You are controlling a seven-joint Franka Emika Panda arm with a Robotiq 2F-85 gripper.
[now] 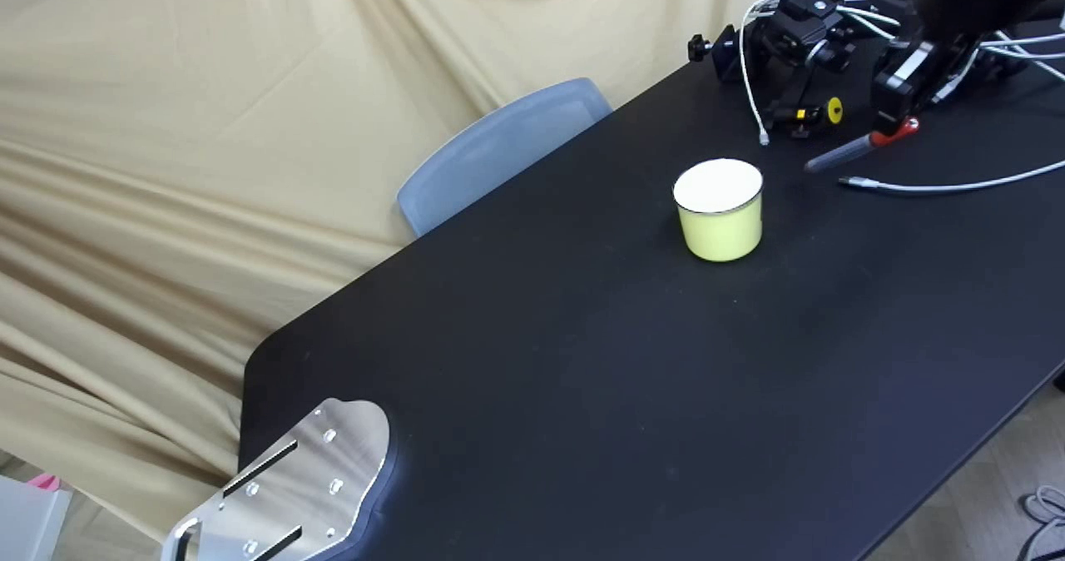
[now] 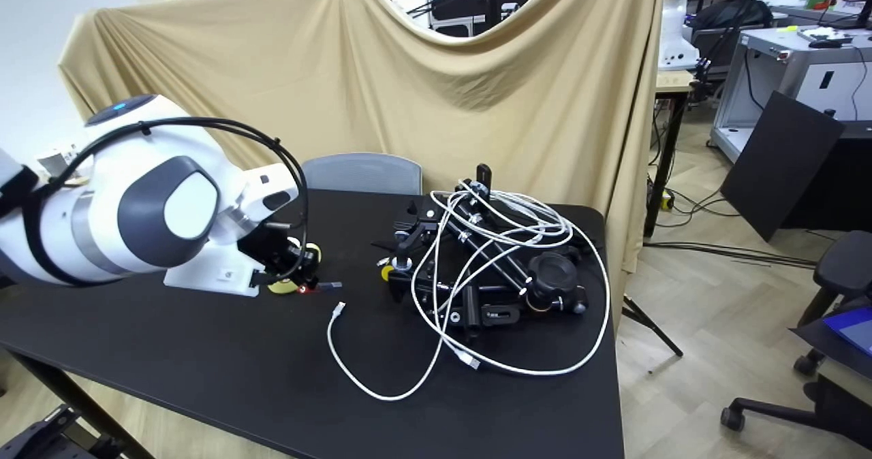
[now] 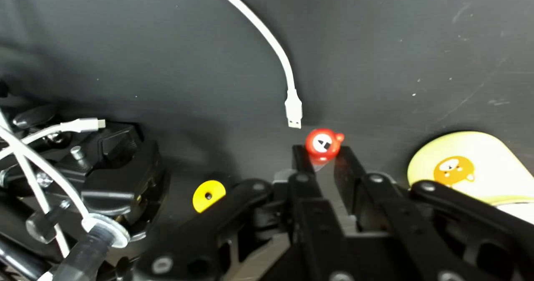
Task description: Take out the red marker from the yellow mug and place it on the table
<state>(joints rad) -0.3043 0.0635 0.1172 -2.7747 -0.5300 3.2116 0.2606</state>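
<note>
The red marker (image 1: 862,146) has a red cap end and a greyish body. My gripper (image 3: 322,151) is shut on its red end, and the marker's cap (image 3: 321,142) faces up between the fingertips. In an exterior view the marker slants, body end lower, just above or at the black table (image 1: 532,394); I cannot tell if it touches. The marker (image 2: 323,287) is outside the yellow mug (image 1: 722,235). The mug stands upright beside the gripper, its visible white inside bare. The mug (image 3: 484,164) also shows at right in the wrist view, and is mostly hidden behind the gripper (image 2: 310,283) in one exterior view.
A white cable end (image 3: 293,108) lies close to the marker. Black clamp and tripod gear (image 2: 504,275) with coiled white cables (image 2: 388,398) sits nearby. A metal plate (image 1: 333,469) lies at the table's other end. A grey chair (image 1: 507,153) stands at the edge.
</note>
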